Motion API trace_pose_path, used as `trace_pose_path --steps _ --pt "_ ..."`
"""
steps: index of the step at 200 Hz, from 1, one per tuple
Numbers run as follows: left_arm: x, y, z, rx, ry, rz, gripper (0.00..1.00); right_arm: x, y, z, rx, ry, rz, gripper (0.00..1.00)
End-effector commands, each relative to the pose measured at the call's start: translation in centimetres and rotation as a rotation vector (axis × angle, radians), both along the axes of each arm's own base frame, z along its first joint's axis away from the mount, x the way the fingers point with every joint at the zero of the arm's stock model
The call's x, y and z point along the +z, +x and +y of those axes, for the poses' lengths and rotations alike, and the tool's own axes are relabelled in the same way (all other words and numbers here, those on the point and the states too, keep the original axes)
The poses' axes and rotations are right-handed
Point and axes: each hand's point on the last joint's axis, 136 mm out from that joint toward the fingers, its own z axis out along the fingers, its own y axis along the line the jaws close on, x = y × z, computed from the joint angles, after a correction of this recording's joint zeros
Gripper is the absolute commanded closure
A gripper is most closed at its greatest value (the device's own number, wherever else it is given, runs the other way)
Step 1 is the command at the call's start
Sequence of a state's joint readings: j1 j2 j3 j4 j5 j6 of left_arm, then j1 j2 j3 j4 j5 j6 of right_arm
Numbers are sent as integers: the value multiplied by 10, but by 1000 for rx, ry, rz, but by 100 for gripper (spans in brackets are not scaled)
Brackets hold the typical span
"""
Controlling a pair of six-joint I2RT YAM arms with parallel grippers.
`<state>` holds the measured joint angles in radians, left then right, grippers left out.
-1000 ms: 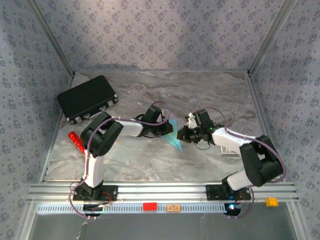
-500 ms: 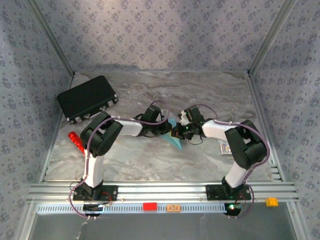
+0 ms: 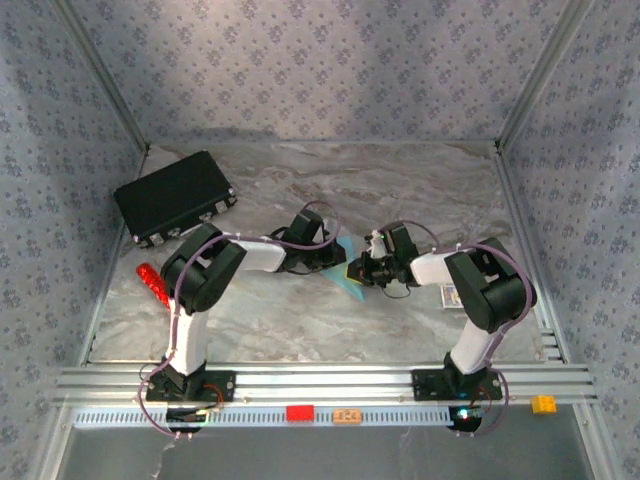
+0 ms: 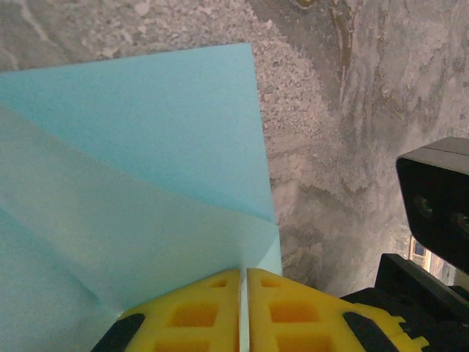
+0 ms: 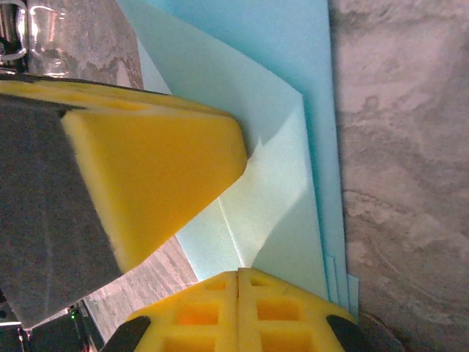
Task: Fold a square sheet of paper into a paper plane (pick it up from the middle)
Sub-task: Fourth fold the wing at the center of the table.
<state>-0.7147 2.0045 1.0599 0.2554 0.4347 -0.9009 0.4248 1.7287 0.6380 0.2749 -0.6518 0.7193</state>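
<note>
The light cyan sheet of paper [image 3: 349, 282] lies partly folded mid-table, with layered flaps and a crease [image 5: 282, 183]. My left gripper [image 3: 337, 262] comes in from the left. Its yellow fingertips [image 4: 192, 315] are slightly open at a raised flap of the sheet [image 4: 146, 161], with a thin gap between them [image 4: 243, 282]. My right gripper [image 3: 358, 270] faces it from the right, shut, its tips [image 5: 239, 277] resting on the paper at the end of the crease. A left finger [image 5: 146, 169] sits just above the paper in the right wrist view.
A black case [image 3: 175, 197] sits at the back left, and a small red stick [image 3: 153, 283] lies near the left wall. A small card-like object [image 3: 452, 296] lies beside the right arm. Small bricks [image 3: 299, 412] rest on the front rail. Walls close in three sides.
My right arm has lowered its shut gripper a little at the paper, close to the left gripper. The left arm has stayed put with the paper.
</note>
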Motion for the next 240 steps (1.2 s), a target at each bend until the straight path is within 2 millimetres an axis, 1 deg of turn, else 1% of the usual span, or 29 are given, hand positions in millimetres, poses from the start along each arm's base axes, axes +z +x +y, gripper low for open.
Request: trace_pose_path --steps 1,18,33,51,69,77,89,105,112,133,193,219,240 --pt "20 5 1 -13 10 -40 87 -39 -30 -23 -44 -100 162 100" --pt "33 4 -2 -18 -5 -57 87 -38 -29 -23 -47 -99 161 100" --pt "34 -2 -4 -21 -3 -51 89 -38 -28 -24 -50 -104 160 100" --pt "25 -11 -5 -26 4 -12 93 -38 -27 -24 -52 -105 160 100" --pt "15 -16 -11 -36 -9 17 93 -38 -27 -25 -54 -107 161 100" --pt "7 -18 -11 -35 6 37 93 -38 -27 -25 -55 -106 160 100" --pt "-6 -19 -7 -24 48 69 94 -38 -28 -25 -54 -107 161 100" --pt "-21 -17 4 10 100 88 95 -38 -29 -26 -54 -110 163 100" --pt "-26 -16 8 23 107 95 95 -39 -30 -27 -54 -114 164 100" --pt "-29 -6 15 42 102 93 95 -41 -33 -29 -52 -126 168 100" --pt "-28 22 26 69 95 74 95 -45 -38 -33 -50 -146 172 100" --pt "-26 36 34 90 111 72 95 -45 -41 -34 -45 -150 174 100" --pt "-27 43 40 99 126 78 95 -45 -42 -35 -43 -153 175 100"
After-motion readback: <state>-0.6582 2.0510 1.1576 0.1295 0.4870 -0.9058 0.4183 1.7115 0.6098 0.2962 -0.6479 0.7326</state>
